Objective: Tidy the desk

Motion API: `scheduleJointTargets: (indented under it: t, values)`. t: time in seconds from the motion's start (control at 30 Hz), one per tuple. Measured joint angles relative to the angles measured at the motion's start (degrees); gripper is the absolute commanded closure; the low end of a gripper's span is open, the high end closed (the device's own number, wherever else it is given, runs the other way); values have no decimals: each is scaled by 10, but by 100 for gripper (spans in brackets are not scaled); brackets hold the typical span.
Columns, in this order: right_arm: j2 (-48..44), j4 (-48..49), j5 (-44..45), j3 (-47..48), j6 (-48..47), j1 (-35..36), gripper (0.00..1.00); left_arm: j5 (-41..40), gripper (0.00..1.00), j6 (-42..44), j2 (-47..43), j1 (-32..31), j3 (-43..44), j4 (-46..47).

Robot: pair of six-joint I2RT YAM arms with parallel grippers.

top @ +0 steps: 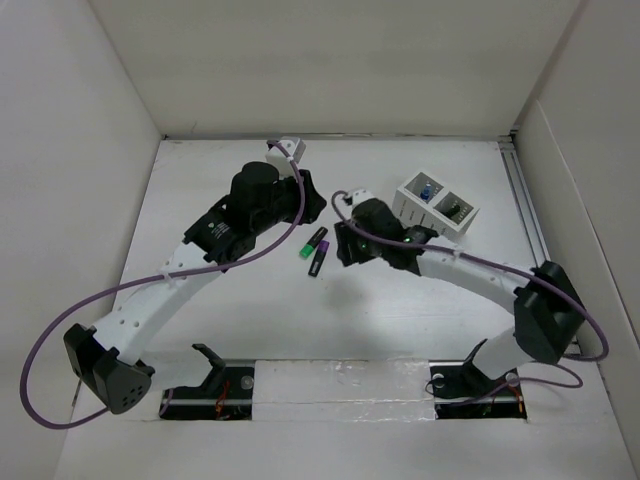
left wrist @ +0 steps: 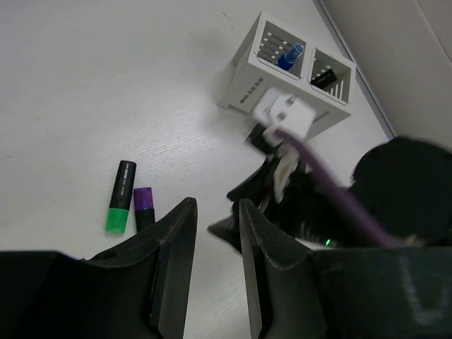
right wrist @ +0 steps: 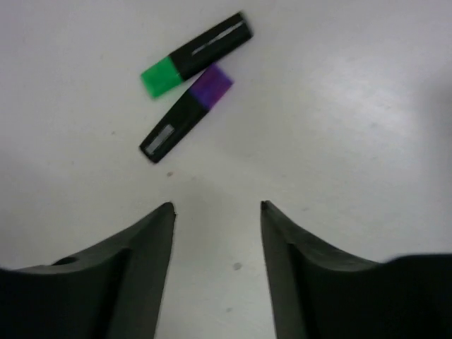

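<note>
- Two grasping parts hang over the white bench (top: 350, 320), which spans wall to wall.
- Left end effector (left wrist: 215, 205): narrowly spread, empty.
- Right end effector (right wrist: 217, 206): spread, empty.
- Between them lie a green-capped highlighter (right wrist: 196, 54) and a purple-capped highlighter (right wrist: 185, 114), side by side.
- Far right: white box (top: 405, 208).

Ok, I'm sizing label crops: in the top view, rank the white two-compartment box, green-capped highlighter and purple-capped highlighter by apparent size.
1. white two-compartment box, clearly largest.
2 and 3, tied: green-capped highlighter and purple-capped highlighter lie side by side and look alike in size, so I won't rank them.
</note>
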Motion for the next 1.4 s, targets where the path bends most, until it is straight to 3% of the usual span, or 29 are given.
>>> scheduleJointTargets:
  t: [0.1, 0.53, 0.93, 1.0, 1.13, 1.2, 1.23, 1.3, 1.4]
  values:
    - [45, -4, 3, 1, 15, 52, 30, -3, 73, 1, 0, 0, 0, 0]
    - [234, -26, 32, 170, 37, 52, 32, -50, 73, 7, -46, 1, 0, -4]
    - [338, -63, 68, 235, 62, 52, 37, -76, 72, 18, -102, 0, 17, -10]
    - [350, -67, 76, 252, 63, 52, 46, -78, 72, 20, -102, 0, 17, -15]
    - [359, -74, 90, 264, 68, 52, 48, -83, 71, 23, -102, 0, 17, -22]
    - [358, -73, 94, 262, 71, 52, 60, -84, 71, 23, -102, 0, 17, -22]
    - [357, -71, 98, 259, 72, 52, 71, -84, 71, 23, -102, 0, 17, -22]
    - [346, -58, 102, 239, 78, 52, 78, -84, 71, 23, -101, 0, 17, -22]
    - [323, -43, 103, 201, 80, 52, 79, -84, 71, 22, -96, 0, 17, -21]
